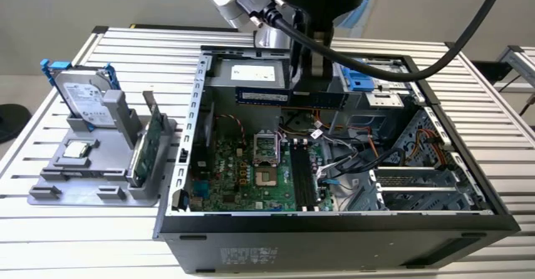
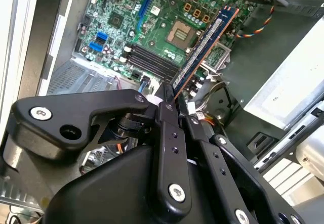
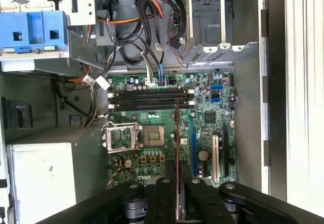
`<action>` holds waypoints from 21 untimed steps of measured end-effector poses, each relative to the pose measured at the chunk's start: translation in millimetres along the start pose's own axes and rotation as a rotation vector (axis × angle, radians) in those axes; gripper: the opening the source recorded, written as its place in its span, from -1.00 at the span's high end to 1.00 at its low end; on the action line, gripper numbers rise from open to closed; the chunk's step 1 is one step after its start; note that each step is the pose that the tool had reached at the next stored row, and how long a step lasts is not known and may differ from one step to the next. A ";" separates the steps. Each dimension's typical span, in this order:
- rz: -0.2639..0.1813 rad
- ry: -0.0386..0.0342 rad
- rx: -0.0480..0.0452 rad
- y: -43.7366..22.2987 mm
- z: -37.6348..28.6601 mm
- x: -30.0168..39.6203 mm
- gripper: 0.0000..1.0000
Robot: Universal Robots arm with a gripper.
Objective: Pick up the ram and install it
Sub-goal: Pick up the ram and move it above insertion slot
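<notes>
Where gripper [image 2: 174,101] pinches, ram [image 2: 205,44] protrudes.

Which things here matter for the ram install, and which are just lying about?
In the job: the ram, clamped in the gripper; the memory slots on the motherboard.
Lying about: the hard drive, the expansion card and the small chip, all on the grey holder beside the case.

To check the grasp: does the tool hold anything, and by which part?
Yes. The tool is shut on the ram, pinching its upper long edge. The stick hangs level over the open case.
</notes>
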State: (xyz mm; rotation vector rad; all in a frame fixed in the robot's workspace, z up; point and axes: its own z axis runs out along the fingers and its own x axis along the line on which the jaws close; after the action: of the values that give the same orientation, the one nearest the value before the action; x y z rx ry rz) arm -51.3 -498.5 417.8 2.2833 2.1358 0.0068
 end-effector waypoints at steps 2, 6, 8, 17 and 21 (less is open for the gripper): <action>0.000 0.0000 -0.0002 2.3 0.0 0.2 1.00; 0.000 0.0000 0.0000 7.2 0.1 0.5 1.00; 0.000 0.0000 -0.0001 9.6 0.2 0.6 1.00; 0.000 0.0000 -0.0001 19.1 0.3 1.3 1.00; 0.000 0.0001 -0.0002 23.2 0.4 1.6 1.00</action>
State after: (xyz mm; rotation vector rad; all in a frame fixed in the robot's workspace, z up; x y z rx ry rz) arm -28.0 -498.5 417.8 2.2832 2.1357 0.0070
